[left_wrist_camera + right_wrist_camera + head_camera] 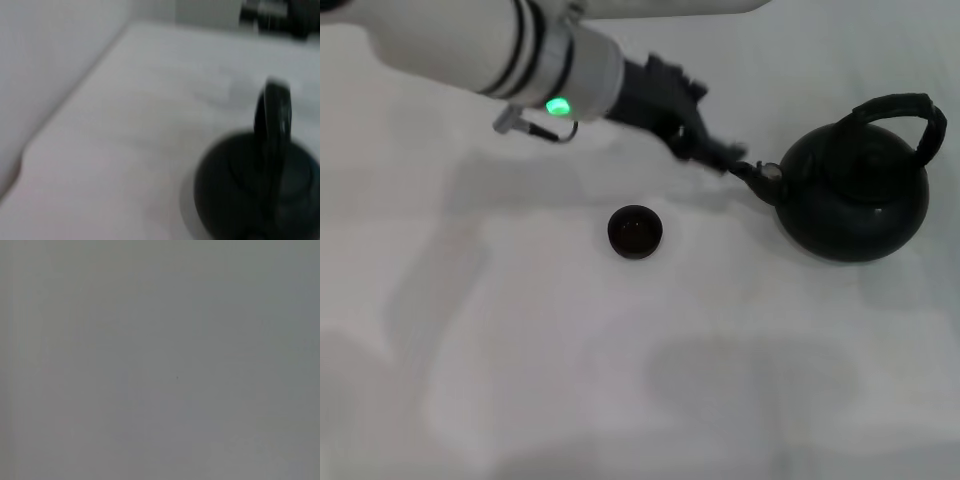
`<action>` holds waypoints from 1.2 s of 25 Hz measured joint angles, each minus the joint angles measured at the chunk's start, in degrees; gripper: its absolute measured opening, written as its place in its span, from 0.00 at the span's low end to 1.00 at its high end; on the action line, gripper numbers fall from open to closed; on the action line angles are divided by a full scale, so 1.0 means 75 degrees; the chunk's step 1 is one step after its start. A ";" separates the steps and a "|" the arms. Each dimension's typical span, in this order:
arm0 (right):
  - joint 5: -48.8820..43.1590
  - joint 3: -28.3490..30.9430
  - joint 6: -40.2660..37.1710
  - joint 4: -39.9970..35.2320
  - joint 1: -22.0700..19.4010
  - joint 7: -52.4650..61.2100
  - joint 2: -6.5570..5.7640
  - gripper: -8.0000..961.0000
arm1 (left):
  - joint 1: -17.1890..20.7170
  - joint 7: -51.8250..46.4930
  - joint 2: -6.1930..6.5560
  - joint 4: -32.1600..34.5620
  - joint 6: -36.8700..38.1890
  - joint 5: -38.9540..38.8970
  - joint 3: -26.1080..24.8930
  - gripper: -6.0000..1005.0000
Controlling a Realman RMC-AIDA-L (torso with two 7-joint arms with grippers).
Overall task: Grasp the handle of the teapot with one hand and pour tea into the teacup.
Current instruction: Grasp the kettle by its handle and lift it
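My left arm reaches in from the upper left of the head view, and my left gripper (738, 160) sits near the middle top of the frame, its dark tip just beside the teapot's stubby spout. Whether its fingers are spread or closed I cannot tell, and I cannot see it holding anything. The teapot (855, 195) stands upright on the white table (520, 380) at the right of the frame, its arched handle (905, 108) standing up over the lid, free of my gripper. In my left wrist view the teapot (250, 190) fills the lower right, its handle (272, 112) seen edge-on. The teacup (635, 231) rests at the centre, well apart from the teapot. My right gripper is out of sight.
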 joint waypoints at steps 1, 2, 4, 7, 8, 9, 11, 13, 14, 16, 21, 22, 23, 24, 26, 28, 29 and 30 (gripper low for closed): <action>0.0000 0.0000 -0.0007 0.0000 0.0004 0.0000 0.0000 0.82 | 0.0138 0.0225 0.0001 0.0020 0.0066 -0.0389 -0.0228 0.88; -0.0001 0.0000 -0.0020 0.0000 0.0011 0.0000 0.0000 0.82 | 0.0239 0.0447 0.0002 0.0013 0.0143 -0.0772 -0.0424 0.88; -0.0001 0.0000 -0.0032 -0.0003 0.0024 0.0000 0.0000 0.82 | 0.0550 0.1055 -0.0005 -0.0128 0.0395 -0.1850 -0.0908 0.88; -0.0001 -0.0001 -0.0043 -0.0019 0.0030 0.0000 0.0001 0.82 | 0.0940 0.2106 0.0006 -0.0585 0.0661 -0.3510 -0.1559 0.88; 0.0000 0.0000 -0.0051 -0.0029 0.0031 0.0017 0.0000 0.81 | 0.1041 0.2395 0.0010 -0.0745 0.0716 -0.3958 -0.1766 0.88; 0.0000 0.0000 -0.0059 -0.0041 0.0035 0.0055 0.0000 0.81 | 0.1155 0.2735 0.0011 -0.0980 0.0758 -0.4449 -0.2010 0.88; 0.0000 0.0001 -0.0069 -0.0071 0.0049 0.0318 -0.0001 0.81 | 0.1340 0.3475 0.0012 -0.1521 0.0809 -0.5382 -0.2420 0.88; 0.0027 0.0038 -0.0073 -0.0111 0.0062 0.0784 -0.0012 0.81 | 0.1484 0.4468 0.0010 -0.2216 0.0825 -0.6557 -0.2774 0.88; 0.0055 0.0071 -0.0073 -0.0135 0.0067 0.1040 -0.0016 0.81 | 0.1555 0.4993 0.0006 -0.2586 0.0832 -0.7143 -0.2883 0.88; 0.0129 0.0148 -0.0077 -0.0177 0.0071 0.1630 -0.0024 0.80 | 0.1676 0.6333 -0.0004 -0.3331 0.0845 -0.8522 -0.2992 0.88; 0.0047 -0.0104 -0.0157 -0.0213 0.0009 0.2908 -0.0125 0.79 | 0.1912 0.8820 -0.0029 -0.4704 0.0778 -1.1078 -0.2967 0.88; -0.0001 -0.0269 -0.0236 -0.0244 -0.0029 0.3036 -0.0149 0.79 | 0.1979 0.9222 -0.0041 -0.4889 0.0764 -1.1513 -0.2949 0.88; -0.0049 -0.0487 -0.0335 -0.0282 -0.0095 0.3123 -0.0167 0.79 | 0.2032 0.9626 -0.0052 -0.5069 0.0737 -1.1969 -0.2932 0.88; -0.0079 -0.0714 -0.0447 -0.0334 -0.0165 0.3198 -0.0185 0.79 | 0.2053 0.9905 -0.0058 -0.5232 0.0696 -1.2316 -0.2920 0.88; -0.0111 -0.1283 -0.0719 -0.0435 -0.0353 0.3410 -0.0230 0.79 | 0.2039 1.0609 -0.0063 -0.5777 0.0443 -1.3221 -0.2916 0.88; -0.0188 -0.1835 -0.1125 -0.0488 -0.0537 0.3586 -0.0301 0.78 | 0.1979 1.0954 -0.0051 -0.6184 0.0233 -1.3719 -0.2915 0.88; -0.0252 -0.2120 -0.1392 -0.0498 -0.0627 0.3644 -0.0348 0.78 | 0.1954 1.1048 -0.0043 -0.6323 0.0176 -1.3869 -0.2915 0.88; -0.0305 -0.2379 -0.1617 -0.0499 -0.0711 0.3676 -0.0391 0.78 | 0.1946 1.1067 -0.0038 -0.6418 0.0164 -1.3955 -0.2921 0.88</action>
